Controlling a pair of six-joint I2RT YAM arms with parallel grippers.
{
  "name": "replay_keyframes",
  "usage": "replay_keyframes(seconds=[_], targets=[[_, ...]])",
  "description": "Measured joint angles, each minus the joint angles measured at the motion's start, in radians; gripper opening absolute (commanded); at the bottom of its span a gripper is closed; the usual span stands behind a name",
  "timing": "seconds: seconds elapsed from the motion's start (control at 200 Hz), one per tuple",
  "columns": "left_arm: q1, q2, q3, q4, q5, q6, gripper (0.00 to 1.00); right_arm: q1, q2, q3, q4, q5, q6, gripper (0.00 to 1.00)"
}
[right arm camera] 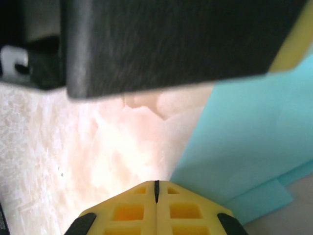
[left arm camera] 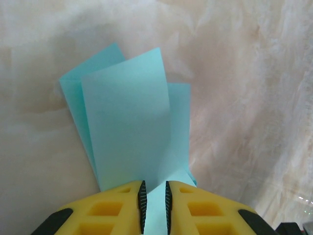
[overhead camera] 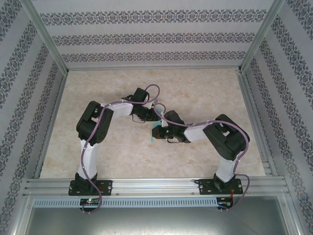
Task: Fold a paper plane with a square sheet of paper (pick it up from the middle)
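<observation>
1. The teal-blue square sheet of thin paper (left arm camera: 127, 127) is folded into overlapping layers that fan out unevenly, with one corner sticking out at each side of the front layer.
2. The left tool (left arm camera: 155, 198) is above the sheet. Its yellow fingers are narrow, and their ribbed black pads (left arm camera: 142, 200) stand apart over the sheet.
3. The right tool (right arm camera: 156, 188) sits just beside the sheet (right arm camera: 254, 132), at its left edge. Its yellow fingers are pressed together with nothing visible between them.
4. A blurred black block (right arm camera: 171, 44) hangs above the sheet in the right wrist view.
5. The beige marble-patterned counter (overhead camera: 205, 98) lies beneath the sheet (overhead camera: 156, 133), which is over its middle. I cannot tell whether they touch.
</observation>
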State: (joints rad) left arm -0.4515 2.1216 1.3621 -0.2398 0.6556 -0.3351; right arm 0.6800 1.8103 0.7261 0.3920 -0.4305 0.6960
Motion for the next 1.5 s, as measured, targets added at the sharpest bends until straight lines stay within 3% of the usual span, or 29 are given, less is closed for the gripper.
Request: replay_keyframes(seconds=[0.265,0.659,1.074,1.499], targets=[[0.002,0.003,0.004,-0.004,0.007,0.003,0.23,0.041,-0.052,-0.041,-0.061,-0.021,0.007,0.03],[0.002,0.006,0.01,-0.011,0.015,0.003,0.23,0.013,-0.127,-0.042,-0.027,-0.081,0.066,0.02],[0.004,0.012,0.021,-0.026,0.022,0.003,0.24,0.003,-0.012,0.015,-0.042,-0.082,0.06,0.03],[0.006,0.023,0.044,-0.056,0.026,0.01,0.24,0.018,-0.02,0.023,-0.115,-0.036,0.011,0.03]])
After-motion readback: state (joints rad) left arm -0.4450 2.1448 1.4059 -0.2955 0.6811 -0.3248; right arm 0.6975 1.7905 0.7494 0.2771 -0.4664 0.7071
